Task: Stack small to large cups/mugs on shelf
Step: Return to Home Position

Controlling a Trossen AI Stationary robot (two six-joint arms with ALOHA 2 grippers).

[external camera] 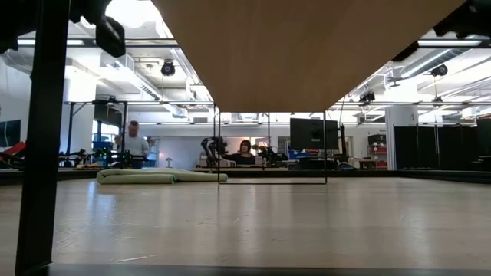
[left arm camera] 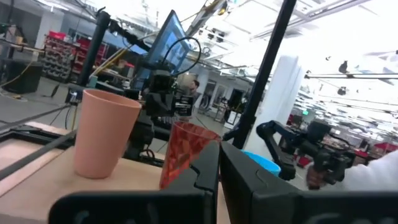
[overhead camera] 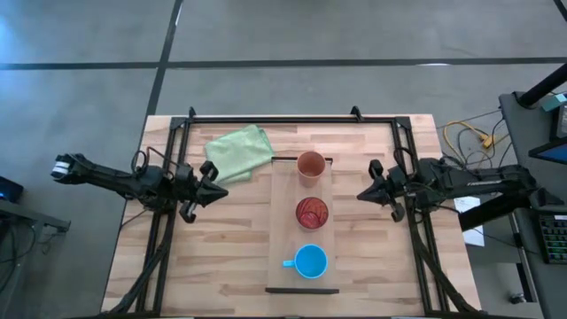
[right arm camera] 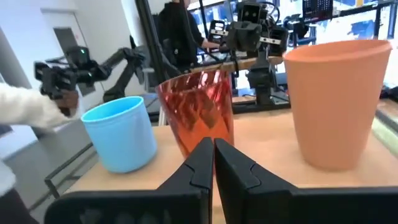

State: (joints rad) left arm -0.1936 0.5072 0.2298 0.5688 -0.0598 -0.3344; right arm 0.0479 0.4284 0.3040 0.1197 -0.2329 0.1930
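Note:
Three cups stand upright in a row on the pale shelf board (overhead camera: 282, 230). The orange cup (overhead camera: 311, 166) is toward the far end, the translucent red cup (overhead camera: 312, 213) is in the middle, and the blue mug (overhead camera: 310, 262) stands nearest with its handle pointing left. My left gripper (overhead camera: 221, 189) hovers shut to the left of the board. My right gripper (overhead camera: 361, 193) hovers shut to its right. Both point at the red cup (left arm camera: 186, 152) (right arm camera: 199, 112) and touch nothing. The orange cup (left arm camera: 102, 134) (right arm camera: 336, 99) and the blue mug (left arm camera: 261, 162) (right arm camera: 121, 134) flank it in both wrist views.
A green cloth (overhead camera: 237, 152) lies crumpled on the table left of the board's far end and also shows in the low view (external camera: 153, 175). Black frame rails (overhead camera: 292, 119) run along the far, left and right edges. The shelf's underside (external camera: 307, 46) fills the top of the low view. People stand in the room beyond.

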